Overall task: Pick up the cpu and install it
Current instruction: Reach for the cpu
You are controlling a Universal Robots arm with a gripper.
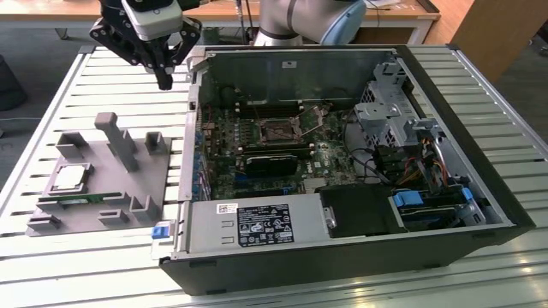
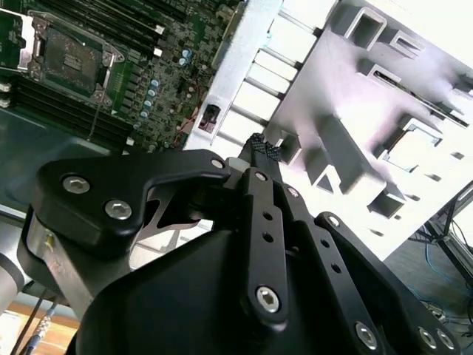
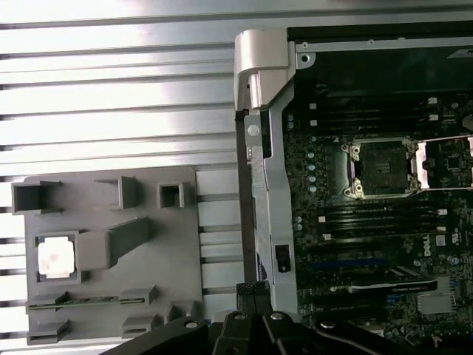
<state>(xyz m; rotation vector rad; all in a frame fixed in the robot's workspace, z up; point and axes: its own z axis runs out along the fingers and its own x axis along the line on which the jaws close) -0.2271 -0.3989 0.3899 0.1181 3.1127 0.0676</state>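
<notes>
While the cpu [image 1: 70, 178] lies in the tray [image 1: 159, 171], claw [image 1: 163, 82] closed empty by the case [image 1: 342, 260], white-labelled power supply [image 1: 210, 230]

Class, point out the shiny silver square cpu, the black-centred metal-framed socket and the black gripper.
Shiny silver square cpu [image 1: 70, 178]: exterior view, centre of its metal top.
Black-centred metal-framed socket [image 1: 278, 133]: exterior view, its dark centre.
Black gripper [image 1: 164, 83]: exterior view, between its fingertips.

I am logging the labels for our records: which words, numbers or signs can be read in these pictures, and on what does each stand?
None can be quoted.
Large white label on the grey power supply: print too small.
Small white sticker beside it: too small.
Fine white print on the motherboard: too small.
cpu top: no print legible.
</notes>
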